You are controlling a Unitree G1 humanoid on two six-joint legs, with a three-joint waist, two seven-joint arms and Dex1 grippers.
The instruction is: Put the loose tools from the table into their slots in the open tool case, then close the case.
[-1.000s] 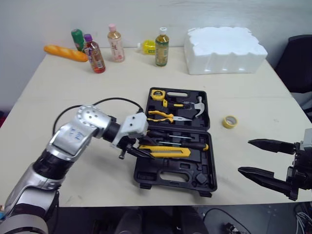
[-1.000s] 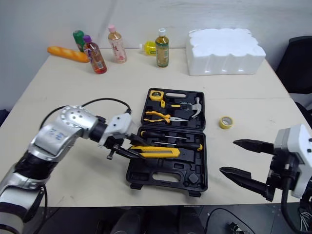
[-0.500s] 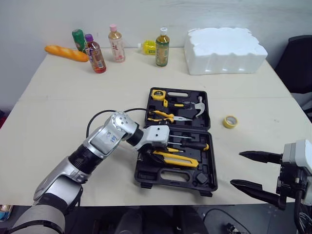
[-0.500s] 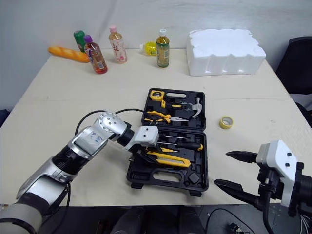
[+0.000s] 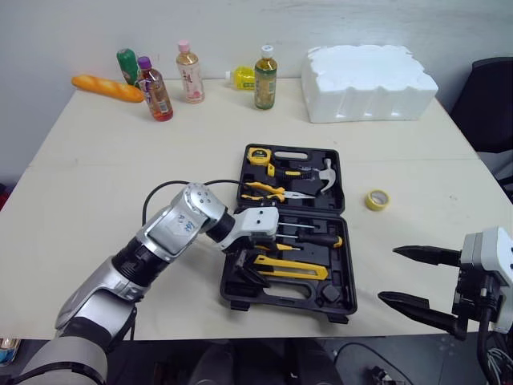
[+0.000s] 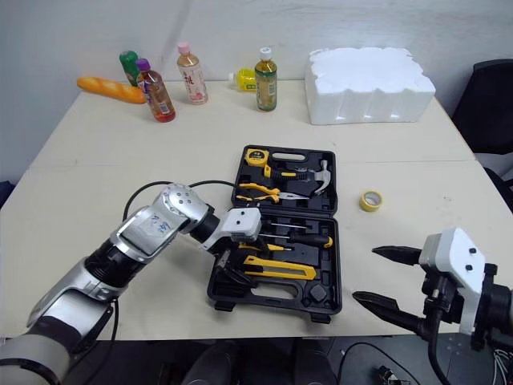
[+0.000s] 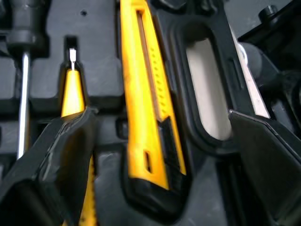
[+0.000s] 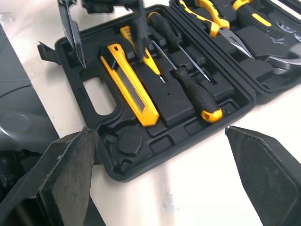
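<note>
The open black tool case (image 5: 341, 301) lies at the table's centre. Its far half holds a tape measure (image 5: 258, 155), pliers (image 5: 276, 192) and a hammer (image 5: 317, 172). In the near half lie screwdrivers (image 5: 309, 237) and a yellow utility knife (image 5: 290, 267), resting along the case's handle cut-out. My left gripper (image 5: 244, 269) hovers over the knife's left end, open, one finger on each side of the knife (image 7: 148, 108) and not touching it. My right gripper (image 5: 387, 274) is open and empty, beyond the case's near right corner. A yellow tape roll (image 5: 377, 200) sits loose on the table, right of the case.
Several bottles (image 5: 188, 72) and a bread loaf (image 5: 107, 87) stand along the back left edge. A white foam block (image 5: 369, 72) is at the back right. A black chair (image 5: 489, 104) stands off the right side. A black cable (image 5: 172, 186) loops over my left arm.
My left gripper carried the utility knife slightly right and toward me over the case's near half, then opened and let it go. The right gripper drifted slightly lower.
</note>
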